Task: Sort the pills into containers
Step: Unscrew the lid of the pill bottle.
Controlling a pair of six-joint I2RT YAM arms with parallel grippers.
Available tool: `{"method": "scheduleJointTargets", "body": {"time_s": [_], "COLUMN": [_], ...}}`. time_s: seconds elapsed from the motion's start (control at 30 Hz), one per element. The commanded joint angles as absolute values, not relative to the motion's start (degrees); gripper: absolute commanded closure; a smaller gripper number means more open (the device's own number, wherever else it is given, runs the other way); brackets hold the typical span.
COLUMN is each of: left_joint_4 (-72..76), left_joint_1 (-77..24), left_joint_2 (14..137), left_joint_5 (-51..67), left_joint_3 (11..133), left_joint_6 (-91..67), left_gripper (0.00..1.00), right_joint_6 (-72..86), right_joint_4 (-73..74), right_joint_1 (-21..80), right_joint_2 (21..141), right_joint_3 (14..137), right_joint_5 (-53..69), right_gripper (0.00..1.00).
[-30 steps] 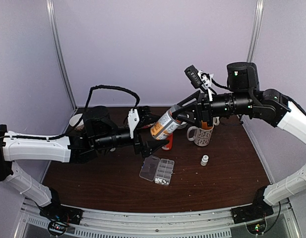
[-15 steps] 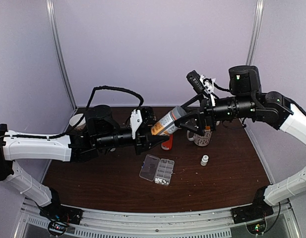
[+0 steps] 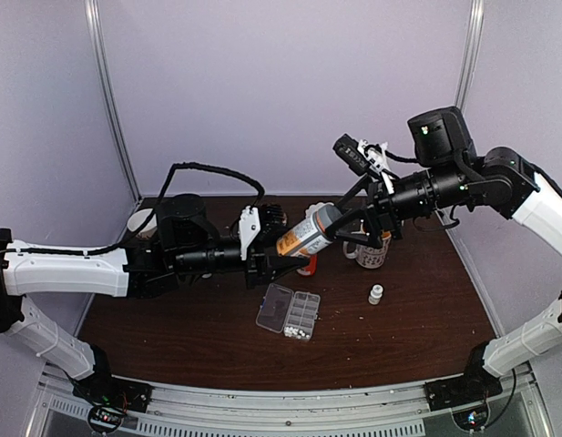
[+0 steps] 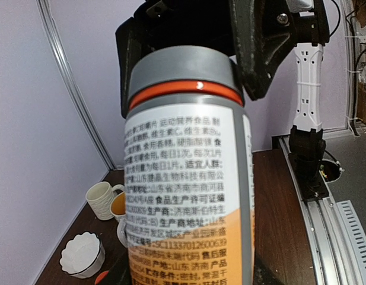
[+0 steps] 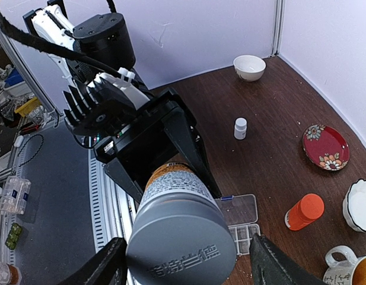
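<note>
Bottle [image 3: 305, 237] aloft over the bench [image 3: 417, 319]. Its long axis slants from my left tool [image 3: 282, 255], clenched on the base, up to my right tool [image 3: 339, 221] at the cap [image 3: 327, 215]. Pill box [image 3: 290, 312] and pills [image 3: 297, 333] lie directly below, nearer the left arm.

Left wrist: cap sits between the right jaws.

Right wrist: slight gaps beside the cap, so I cannot tell if they pinch.

A second ago the right tool alone carried the bottle and the left jaws were spread.
</note>
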State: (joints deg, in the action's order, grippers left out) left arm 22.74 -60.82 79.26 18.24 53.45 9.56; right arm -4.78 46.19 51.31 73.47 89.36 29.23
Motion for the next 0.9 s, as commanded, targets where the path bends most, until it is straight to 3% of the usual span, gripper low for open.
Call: {"method": "scheduleJointTargets", "body": {"time_s": [0.0, 0.17, 0.27, 0.33, 0.63, 0.87], "left_joint_4": [24.3, 23.5, 22.7, 22.1, 21.8, 19.4], "left_joint_1": [-60.9, -60.9, -60.9, -60.9, -60.7, -60.7], "left_joint_2": [77.8, 77.9, 78.0, 78.1, 79.9, 80.3], "left_joint_5": [19.4, 19.9, 21.0, 22.7, 33.7, 40.0], "left_joint_3": [53.5, 54.0, 54.4, 54.8, 56.9, 59.1], "left_joint_6": [10.3, 10.3, 9.7, 8.9, 2.7, 0.2], "left_gripper": [0.84, 0.87, 0.92, 0.94, 0.95, 0.96], "right_joint_6": [-5.1, -5.2, -7.1, -9.2, -29.6, -51.0], "right_joint_4": [47.7, 47.9, 48.7, 48.8, 39.7, 44.4], "right_joint_1": [51.5, 51.5, 51.5, 51.5, 51.5, 51.6], "right_joint_2": [74.4, 75.3, 75.7, 75.4, 70.6, 72.6], "right_joint_3": [91.2, 92.0, 92.2, 91.7, 83.9, 87.3], "right_joint_5": [31.1, 31.9, 33.0, 33.1, 39.1, 41.9], "right_gripper": [0.28, 0.44, 0.71, 0.81, 0.96, 0.99]}}
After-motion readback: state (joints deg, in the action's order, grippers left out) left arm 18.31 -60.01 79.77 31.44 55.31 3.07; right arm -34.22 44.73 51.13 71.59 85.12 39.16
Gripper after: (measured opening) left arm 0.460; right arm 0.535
